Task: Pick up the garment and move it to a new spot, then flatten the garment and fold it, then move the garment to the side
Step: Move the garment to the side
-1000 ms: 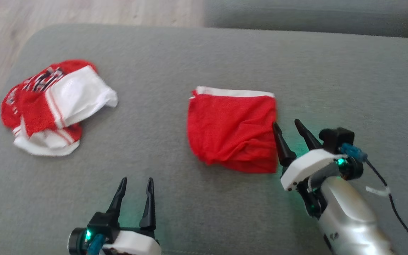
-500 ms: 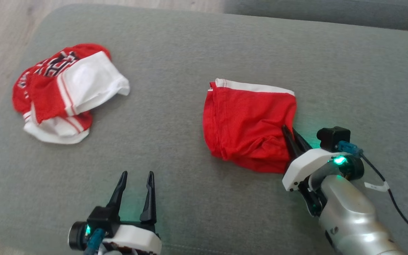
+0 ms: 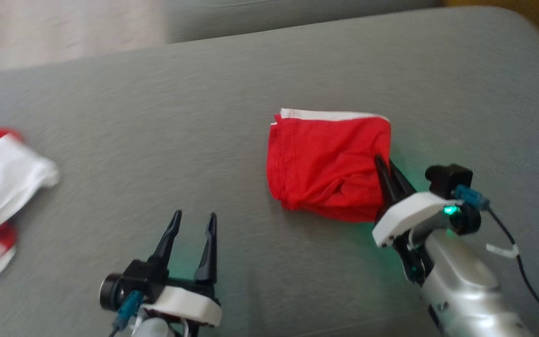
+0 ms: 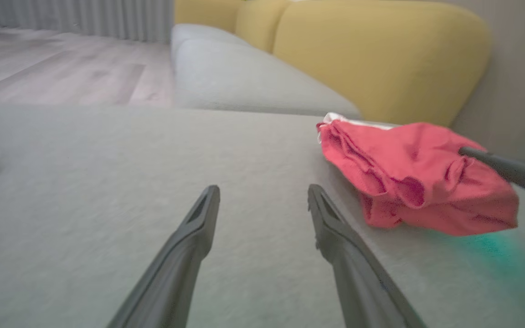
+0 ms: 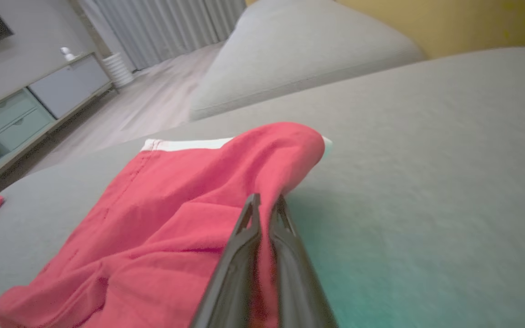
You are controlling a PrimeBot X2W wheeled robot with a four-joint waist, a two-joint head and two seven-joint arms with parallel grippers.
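Head view, centre-right of frame: the folded red garment (image 3: 325, 168) lies on the grey cushion (image 3: 157, 107), white band along its upper edge. Right gripper (image 3: 383, 163) is clamped onto the garment's right edge, with fabric between the fingers in the right wrist view. Left gripper (image 3: 194, 216), lower centre-left, has its fingers spread, holds nothing and is well apart from it. Probably the last step, moving it aside. The next move calls for a drag or lift that doesn't undo the fold.
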